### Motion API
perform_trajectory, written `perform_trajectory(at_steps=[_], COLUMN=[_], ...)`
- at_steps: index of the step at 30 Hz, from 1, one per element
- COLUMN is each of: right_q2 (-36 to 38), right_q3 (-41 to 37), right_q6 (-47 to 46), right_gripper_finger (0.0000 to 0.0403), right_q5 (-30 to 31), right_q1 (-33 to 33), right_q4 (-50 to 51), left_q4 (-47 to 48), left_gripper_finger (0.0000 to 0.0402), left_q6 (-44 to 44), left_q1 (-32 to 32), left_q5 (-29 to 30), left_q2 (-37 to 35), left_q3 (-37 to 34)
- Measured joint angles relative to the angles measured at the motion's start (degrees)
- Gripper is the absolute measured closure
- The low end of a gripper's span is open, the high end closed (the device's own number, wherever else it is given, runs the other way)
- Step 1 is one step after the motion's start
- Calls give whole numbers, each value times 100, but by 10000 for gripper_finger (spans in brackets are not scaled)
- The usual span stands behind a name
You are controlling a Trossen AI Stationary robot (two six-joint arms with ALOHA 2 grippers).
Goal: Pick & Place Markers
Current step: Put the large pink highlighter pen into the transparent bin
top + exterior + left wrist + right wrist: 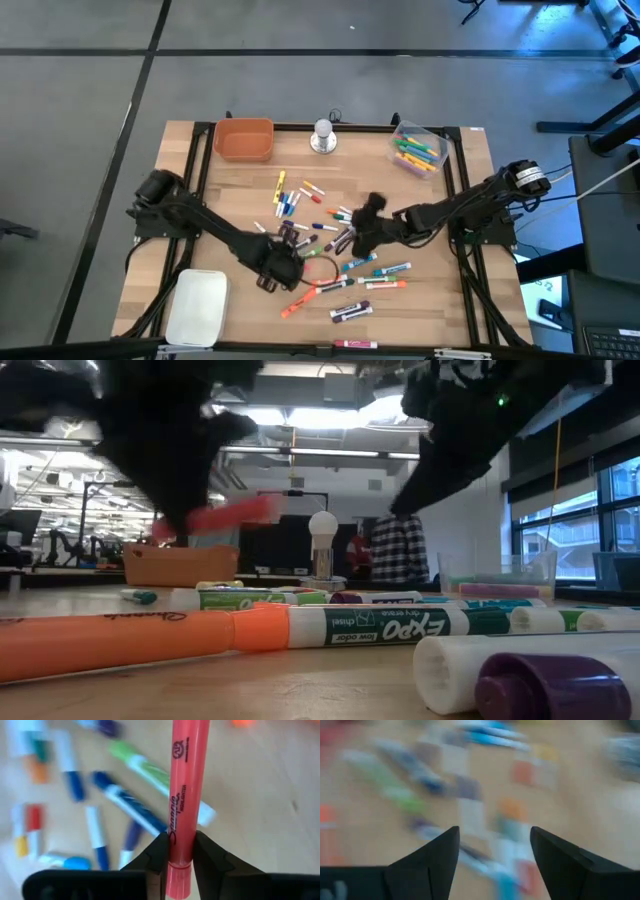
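**Left pincer grips a pink-red marker above the scattered pens**

The left pincer (pixel 177 857) is closed on a pink-red marker (pixel 182 795); its two dark fingers (pixel 159 855) press the barrel near one end, and printed lettering runs along the body. In the low view that same marker (pixel 235 512) hangs clear of the counter, tilted and held under the dark mass of the left arm. From above, the left pincer (pixel 283 262) sits over the near-middle part of the wooden counter (pixel 440 310), with loose markers (pixel 350 285) lying all around it in many colours, some orange, blue, green and purple.

The right pincer (pixel 494 851) stands open and holds nothing, hovering above the pile; the markers beneath it are blurred in its wrist view. In the high view it (pixel 362 222) is near the middle of the counter, close to the left pincer but apart from it.

At the far edge an orange bin (pixel 243 140) sits towards the left, a clear box (pixel 417 150) with several markers inside sits towards the right, and a silver round knob-like object (pixel 322 136) stands between them. A white lid-like tray (pixel 196 306) lies at the near left corner. Close to the low camera lie an orange marker (pixel 110 640) and a white-bodied green one (pixel 400 626), end to end.
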State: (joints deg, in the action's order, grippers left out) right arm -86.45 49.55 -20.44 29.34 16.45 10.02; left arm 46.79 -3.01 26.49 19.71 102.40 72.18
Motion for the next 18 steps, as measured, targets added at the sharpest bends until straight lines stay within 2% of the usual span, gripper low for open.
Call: perform_trajectory(at_steps=[1,3,5,6,10,13,15,18], right_q2=[0,0,0,0,0,0,0,0], right_q3=[-146,-478,-778,-903,-1239,-1453,-1552,-1614], right_q6=[232,521,619,637,413,212,141,-16], right_gripper_finger=[161,161,161,161,161,161,161,161], right_q5=[-520,-1187,-1498,-1558,-1589,-1528,-1284,-702], right_q1=[1,9,1,-27,-129,-162,-162,-160], right_q4=[-611,-1735,-2592,-2909,-3483,-3937,-4368,-5185], left_q4=[-35,-269,-987,-1484,-4128,-6347,-7569,-8705], left_gripper_finger=[343,343,343,343,343,343,343,343], left_q6=[-182,-443,-368,-283,-364,-858,-1032,-1105], left_q1=[-44,-113,-218,-297,-846,-1264,-1502,-1779], left_q5=[128,381,355,161,-745,-948,-1069,-1084], left_q2=[-135,-394,-731,-933,-1683,-1966,-1996,-1902], left_q3=[0,-87,-512,-833,-2322,-3327,-3787,-4153])
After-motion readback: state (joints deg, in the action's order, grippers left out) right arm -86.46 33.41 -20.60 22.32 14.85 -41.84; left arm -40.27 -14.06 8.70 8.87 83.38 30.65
